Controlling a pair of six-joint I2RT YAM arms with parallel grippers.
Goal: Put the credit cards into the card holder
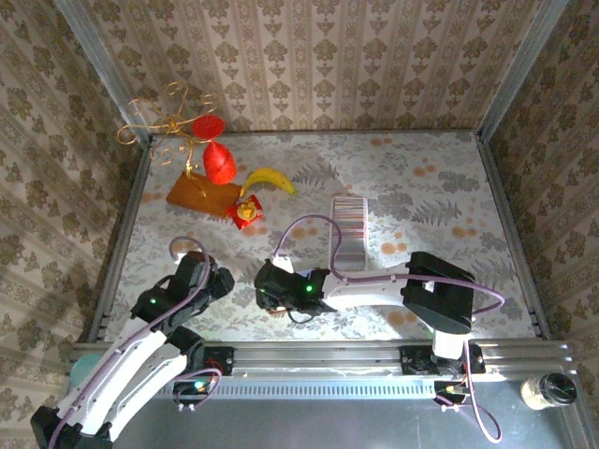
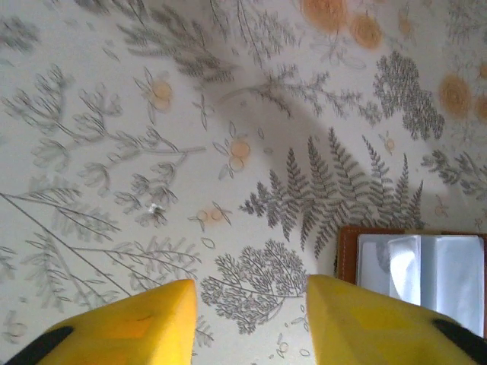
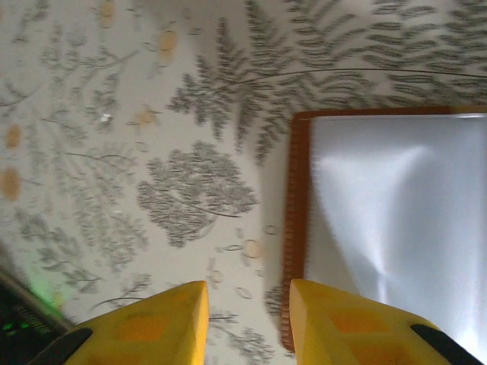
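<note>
- Left pincer (image 2: 251, 285): released. The two yellow fingers (image 2: 144, 323) stand apart, with bare patterned desk (image 2: 152, 152) between them and nothing grasped.
- Left pincer, top view (image 1: 213, 279): it sits low over the near-left part of the desk, pointing towards the right pincer.
- Right pincer (image 3: 249, 285): released. A gap of bare desk shows between its yellow fingers (image 3: 152, 327), and nothing is grasped.
- Right pincer, top view (image 1: 267, 290): it sits near the middle of the desk's near half. Its arm reaches leftward from its base.
- Card holder (image 3: 388, 228): it lies open and flat on the desk, pale inside facing up, brown border at its edge. One right-pincer finger overlaps its near corner; contact cannot be confirmed.
- Card holder, left wrist view (image 2: 415, 266): it lies just beside the left pincer's finger on that side.
- Credit cards (image 1: 350, 220): an overlapped striped strip lying on the desk beyond the right pincer, apart from both pincers.
- Far-left corner: an orange-brown board (image 1: 204, 195), a banana (image 1: 271, 178) and a small red square (image 1: 246, 213).
</note>
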